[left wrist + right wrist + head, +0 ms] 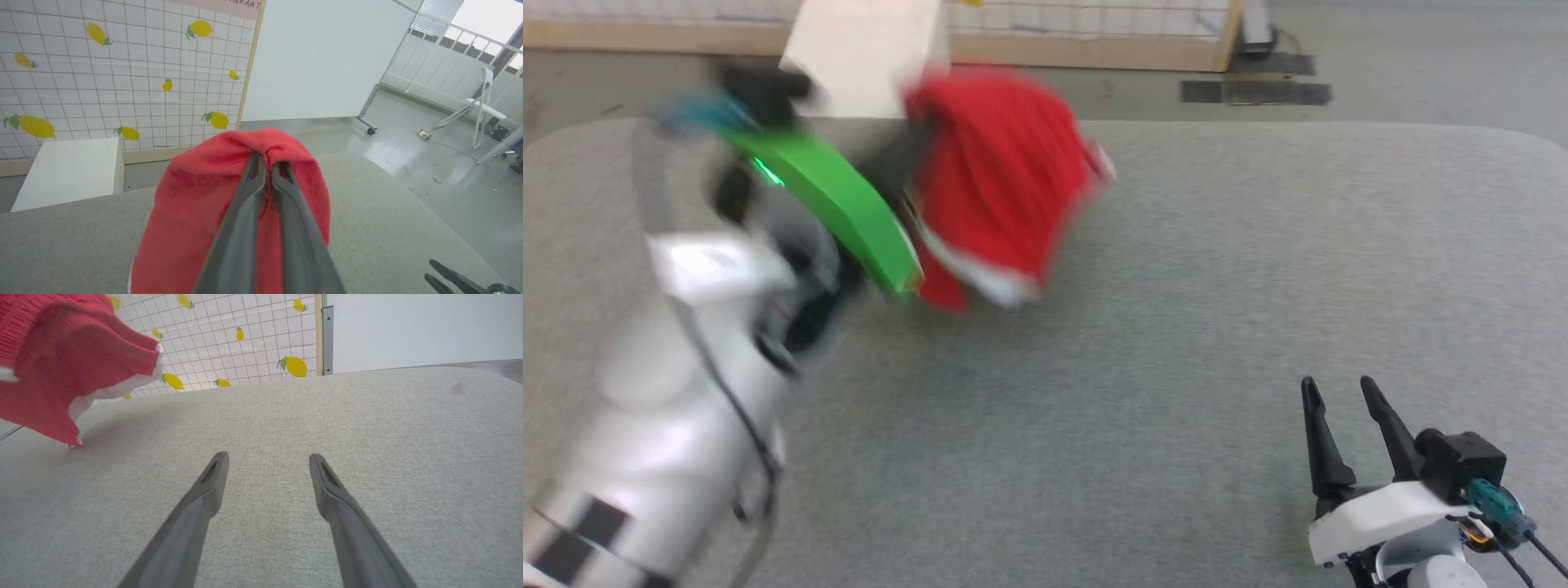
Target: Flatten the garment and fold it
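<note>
Starting at your left: the left arm is a pale blur in the head view, with a bright green band across its wrist end; at the end of it your left gripper has its two dark fingers pressed almost together, pinching a fold of the garment right at the tips; the red shorts hang bunched from that pinch, raised over the far left part of the grey table, with white trim showing along the lower edge (whether the lowest corner brushes the grey surface, you can't tell from the right wrist view); behind the shorts stand a white box and a tiled wall with lemons; across at the near right, your right gripper sits low over the table, fingers spread wide with nothing between them, pointing toward the far edge and well apart from the garment; farther right in the left wrist view, a white folding chair stands on the floor.
</note>
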Controlling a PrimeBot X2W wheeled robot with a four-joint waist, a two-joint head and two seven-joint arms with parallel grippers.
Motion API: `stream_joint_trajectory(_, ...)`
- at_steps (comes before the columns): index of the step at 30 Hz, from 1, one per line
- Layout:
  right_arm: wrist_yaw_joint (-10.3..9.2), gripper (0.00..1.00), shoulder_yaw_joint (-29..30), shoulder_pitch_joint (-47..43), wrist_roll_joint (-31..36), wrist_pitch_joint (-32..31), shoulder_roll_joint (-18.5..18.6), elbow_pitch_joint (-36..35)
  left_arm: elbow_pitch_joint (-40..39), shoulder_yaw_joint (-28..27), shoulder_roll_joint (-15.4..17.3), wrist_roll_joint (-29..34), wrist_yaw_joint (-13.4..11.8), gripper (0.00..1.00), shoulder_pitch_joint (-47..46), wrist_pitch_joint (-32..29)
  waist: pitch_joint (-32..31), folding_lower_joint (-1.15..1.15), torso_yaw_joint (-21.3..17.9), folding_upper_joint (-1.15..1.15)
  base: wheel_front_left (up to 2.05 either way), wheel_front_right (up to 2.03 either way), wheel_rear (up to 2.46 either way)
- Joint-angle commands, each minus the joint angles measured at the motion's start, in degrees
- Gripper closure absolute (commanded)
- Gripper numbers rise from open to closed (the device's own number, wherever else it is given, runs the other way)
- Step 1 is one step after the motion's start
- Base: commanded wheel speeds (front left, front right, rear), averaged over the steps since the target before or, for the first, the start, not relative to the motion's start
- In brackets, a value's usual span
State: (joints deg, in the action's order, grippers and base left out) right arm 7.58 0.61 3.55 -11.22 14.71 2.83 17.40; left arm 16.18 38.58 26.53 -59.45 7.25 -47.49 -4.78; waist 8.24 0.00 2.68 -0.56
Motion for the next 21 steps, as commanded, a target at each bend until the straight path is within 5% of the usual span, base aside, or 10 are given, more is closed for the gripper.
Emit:
stream_joint_trajectory(1, -0.09, 0.0, 0.12, -0.77, -0.57, 0.28, 0.05, -0.34, 0.2, 1.86, -0.51, 0.25, -0.32, 1.0, 2.52, -1.12, -1.12, 0.0, -2.5, 0.56, 0.0, 0.0, 0.0)
stream_joint_trajectory(13, -0.09, 0.0, -0.04, -1.81, -1.95, 0.29, 0.05, -0.36, 7.43, 14.14, -5.52, -1.85, -3.78, 1.0, 17.06, -12.82, -1.97, 0.0, -4.07, 0.56, 0.0, 0.0, 0.0)
stream_joint_trajectory(14, -0.09, 0.0, -0.07, -2.02, -2.23, 0.29, 0.05, -0.3, 6.28, 11.4, -5.49, -4.49, -5.59, 0.0, 17.27, -12.43, -2.61, 0.0, -3.32, 0.56, 0.0, 0.0, 0.0)
stream_joint_trajectory(21, -0.09, 0.0, 0.32, -2.54, -2.3, 0.29, 0.05, -0.08, -1.7, 1.45, -3.72, -13.89, -7.94, 0.0, 18.58, -10.25, -4.29, 0.0, -0.69, 0.56, 0.0, 0.0, 0.0)
